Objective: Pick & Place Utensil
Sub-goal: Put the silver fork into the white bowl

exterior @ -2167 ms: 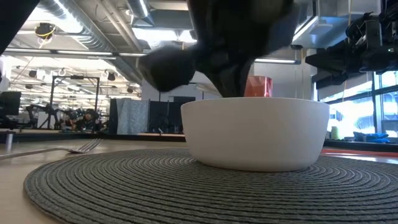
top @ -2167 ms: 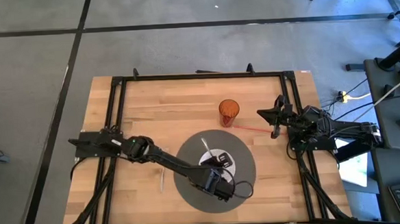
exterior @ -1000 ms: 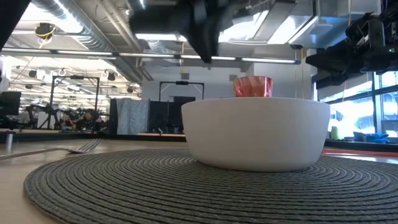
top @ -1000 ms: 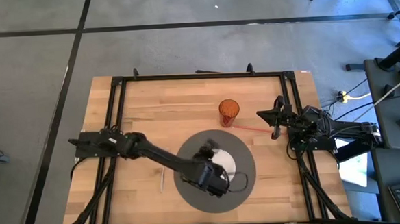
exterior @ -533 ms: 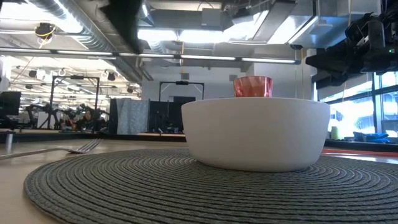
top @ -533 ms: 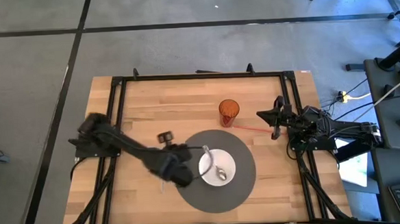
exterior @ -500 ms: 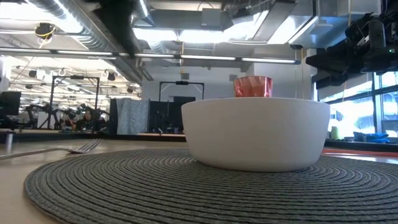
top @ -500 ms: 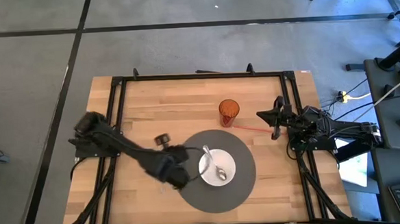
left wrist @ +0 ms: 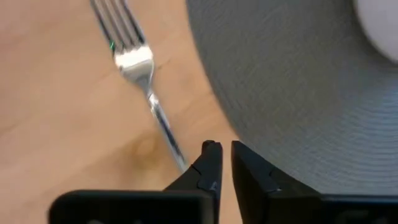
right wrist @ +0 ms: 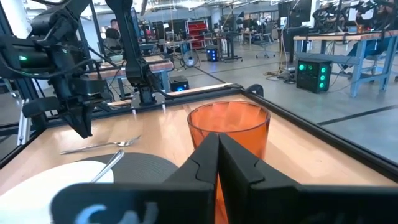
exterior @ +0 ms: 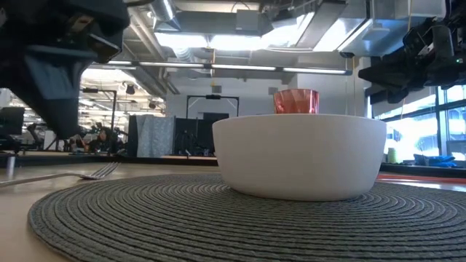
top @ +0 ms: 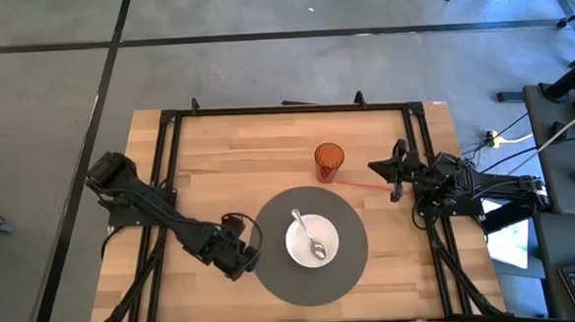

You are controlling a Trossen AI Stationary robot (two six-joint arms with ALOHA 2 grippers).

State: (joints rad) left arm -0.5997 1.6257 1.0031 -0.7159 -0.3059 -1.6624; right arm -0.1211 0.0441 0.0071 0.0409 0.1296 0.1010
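A silver fork [top: 231,251] lies flat on the wood just left of the round grey placemat [top: 343,276]. In the left wrist view the fork [left wrist: 140,74] runs from its tines to a handle end beside my fingers. My left gripper [top: 238,262] hovers over the fork's handle end, shut but for a thin slit [left wrist: 224,149]; the low view shows it [exterior: 65,109] above the fork [exterior: 73,175]. A spoon [top: 309,237] rests in the white bowl [top: 323,228] on the placemat. My right gripper [top: 392,170] waits shut near the right edge.
An orange cup [top: 329,161] stands behind the placemat, right in front of the right gripper [right wrist: 217,155]. The bowl [exterior: 298,156] stands mid-mat. A black frame [top: 167,123] runs round the table. Bare wood lies left of the fork and along the far side.
My left gripper has come off the bowl, swung toward the table's left edge, then moved toward the near edge and down over the fork beside the placemat. The spoon stays lying in the bowl. The fork has not moved.
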